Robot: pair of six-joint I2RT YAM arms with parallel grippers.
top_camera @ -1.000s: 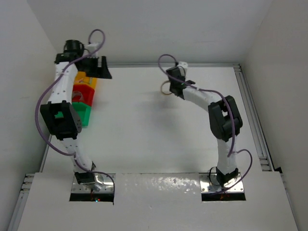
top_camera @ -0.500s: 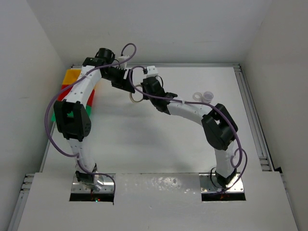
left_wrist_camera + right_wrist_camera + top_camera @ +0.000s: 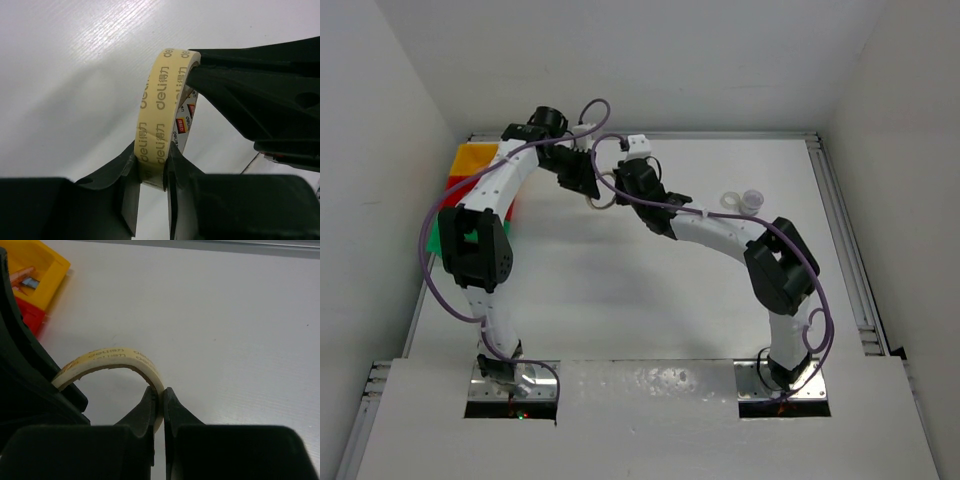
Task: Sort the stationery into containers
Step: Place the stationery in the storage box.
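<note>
At far left sat the yellow bin [image 3: 475, 158], the red bin [image 3: 31, 315] next to it, then the green bin [image 3: 433, 237], joined in a row and partly hidden by the left arm. Orange pieces [image 3: 20, 275] and a bluish one lay in the yellow bin.

Just right of the bins, mid-back of the table [image 3: 620, 300], the left claw [image 3: 152, 172] was clamped on the tape ring [image 3: 157, 115]. Its fingers were nearly together, with only the band's width between them, one on each flat side of the ring. The ring was held upright in the air. It did not touch the table.

Writing: "deli" with Chinese characters repeated along the tan outer band. A red label showed inside the core, its print too small to read.

The right claw [image 3: 159, 407] pinched the same ring from the other side, its jaws closed on the band with one inside the ring and one outside. Both claws gripped one ring and their black bodies nearly met.

Further right, clear tape rings [image 3: 745, 200] lay on the table, well apart from both claws.
</note>
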